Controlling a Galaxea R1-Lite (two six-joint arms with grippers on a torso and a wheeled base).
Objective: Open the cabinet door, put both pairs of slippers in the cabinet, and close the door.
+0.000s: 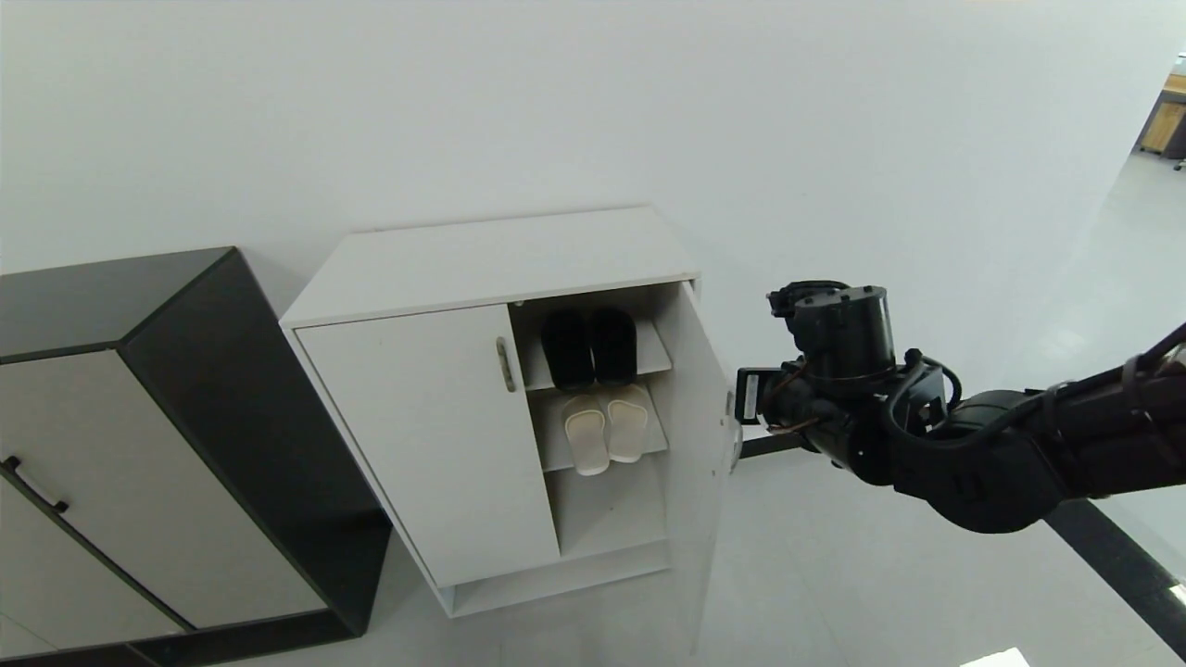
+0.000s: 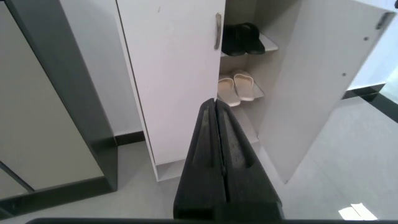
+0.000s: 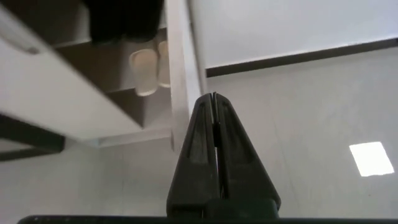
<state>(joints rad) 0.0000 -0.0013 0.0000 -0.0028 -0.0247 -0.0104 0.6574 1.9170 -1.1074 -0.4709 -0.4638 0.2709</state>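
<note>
The white cabinet [image 1: 491, 255] stands against the wall with its right door [image 1: 700, 417] swung open and its left door [image 1: 435, 435] closed. A black pair of slippers [image 1: 588, 345] lies on the upper shelf. A white pair of slippers [image 1: 607, 426] lies on the shelf below. My right gripper [image 1: 741, 412] is shut and empty, its tip at the outer face of the open door [image 3: 180, 68]. My left gripper [image 2: 215, 102] is shut and empty, held back from the cabinet in front of the closed door [image 2: 174, 68]. From here I also see both pairs: black slippers [image 2: 242, 38], white slippers [image 2: 236, 88].
A larger cabinet [image 1: 111, 417] with black sides and grey doors stands close on the left of the white one. A dark baseboard strip [image 1: 1103, 547] runs along the floor at the right. Open floor lies in front of the cabinet.
</note>
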